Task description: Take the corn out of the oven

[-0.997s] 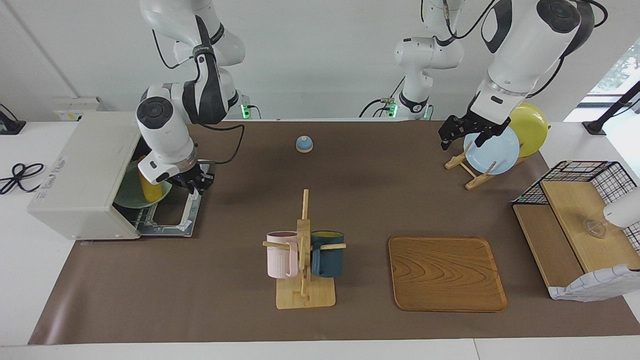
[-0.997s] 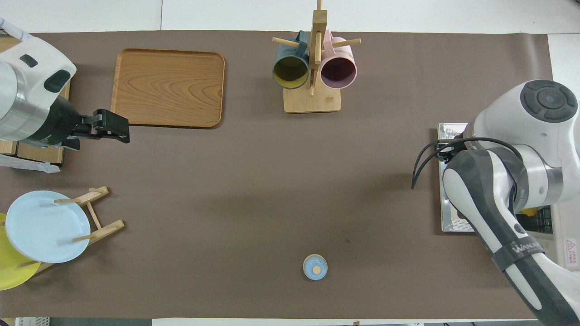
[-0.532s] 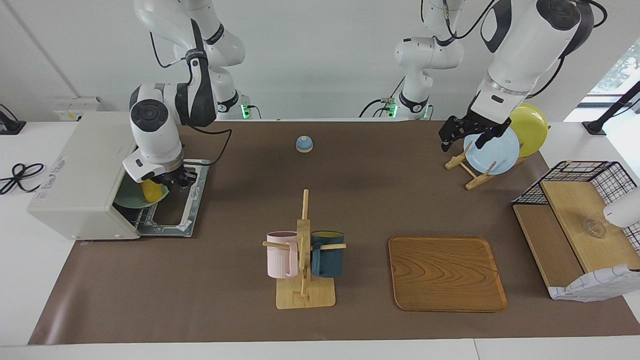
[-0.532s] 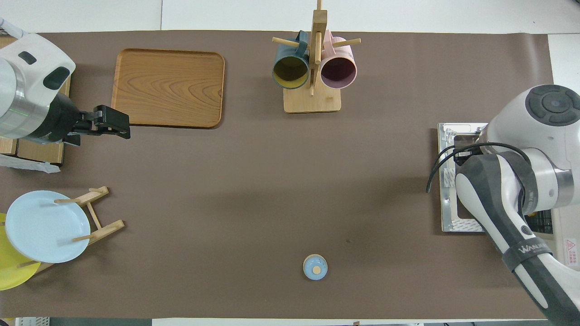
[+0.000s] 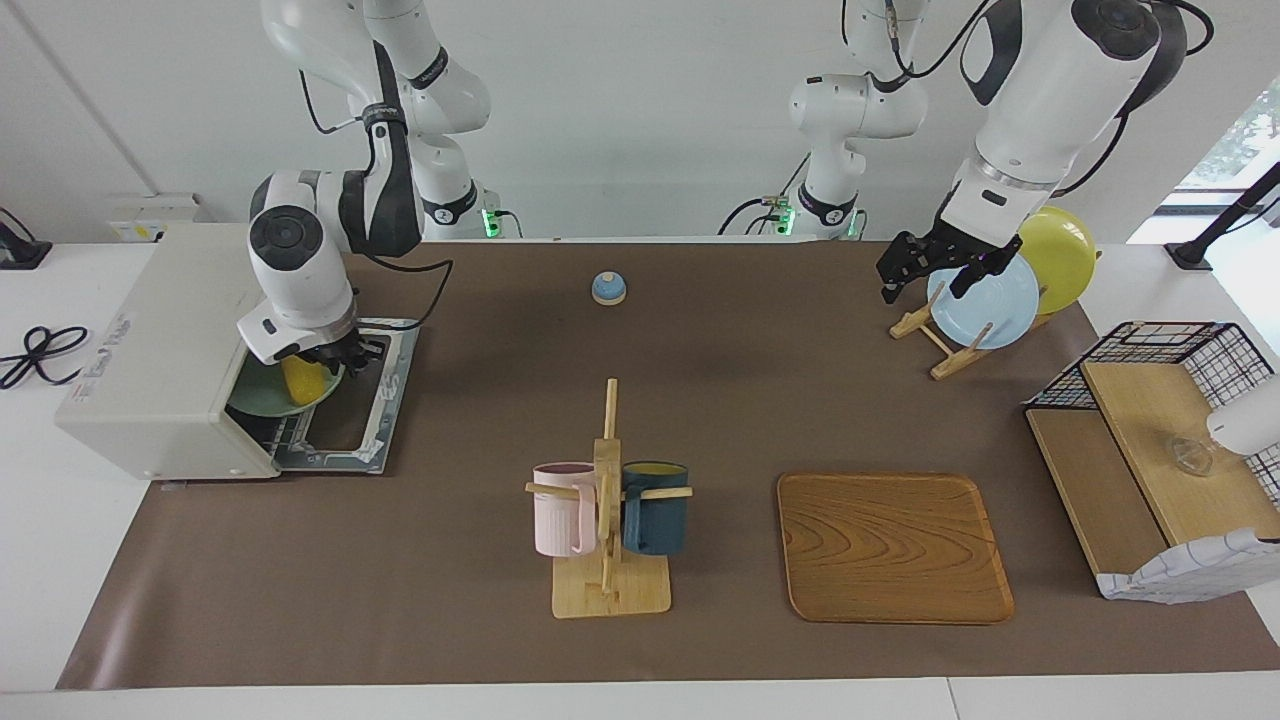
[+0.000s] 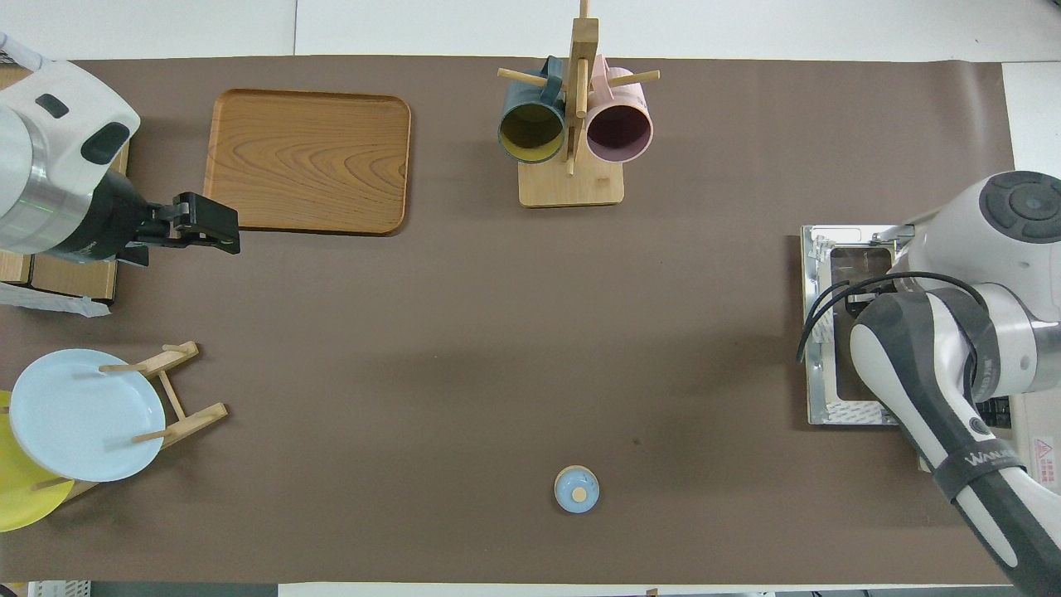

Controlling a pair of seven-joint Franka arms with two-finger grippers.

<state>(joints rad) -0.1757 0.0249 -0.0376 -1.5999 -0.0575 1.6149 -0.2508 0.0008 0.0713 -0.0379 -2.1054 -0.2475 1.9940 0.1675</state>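
Facing view: the corn (image 5: 302, 380) is still lying on a green plate (image 5: 262, 397) inside the open oven (image 5: 165, 350), so removal is pending; the right gripper (image 5: 328, 358) is hanging at the corn, its finger state untellable. The left gripper (image 5: 925, 266), spread, is waiting high up by a corner of the wooden tray.

Overhead view: the right arm (image 6: 953, 365) is covering the oven mouth; the wooden tray (image 6: 308, 162) is sitting bare

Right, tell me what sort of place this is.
Most likely a robotics lab staged as a kitchen: a toaster oven with its door down, a mug tree and a plate rack on a covered table between two arms.
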